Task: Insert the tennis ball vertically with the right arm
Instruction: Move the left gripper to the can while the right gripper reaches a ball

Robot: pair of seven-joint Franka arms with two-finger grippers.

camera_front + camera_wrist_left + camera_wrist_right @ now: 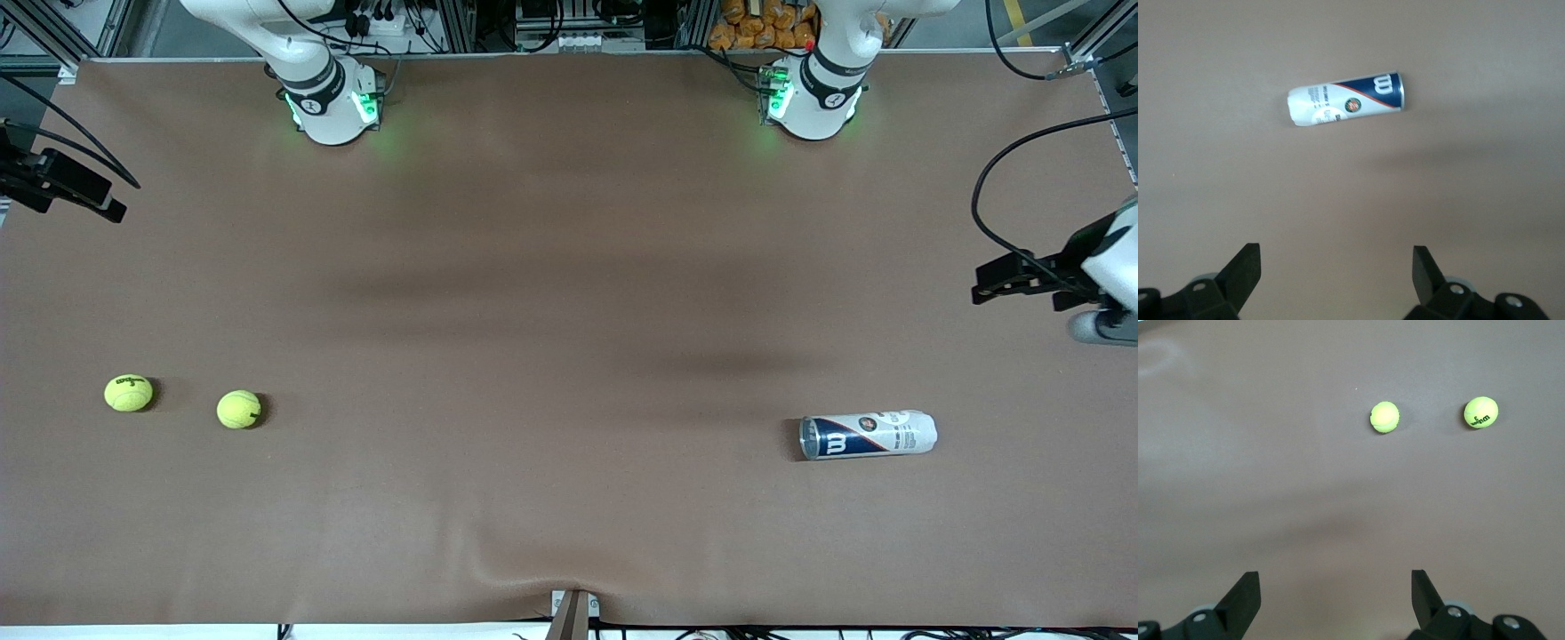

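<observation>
Two yellow tennis balls lie on the brown table toward the right arm's end: one with black lettering (128, 393) (1481, 413), and a plain one (239, 410) (1385, 417) beside it, closer to the middle. A white and blue ball can (867, 436) (1345, 100) lies on its side toward the left arm's end, its dark end facing the balls. My right gripper (1335, 581) (67, 185) hangs open and empty over the table's edge at its own end. My left gripper (1337, 257) (1018, 277) moves open and empty over the other end.
Both arm bases (333, 107) (813, 102) stand at the table's edge farthest from the front camera. The brown cover is wrinkled near a camera post (573, 613) at the nearest edge. Cables hang around both ends.
</observation>
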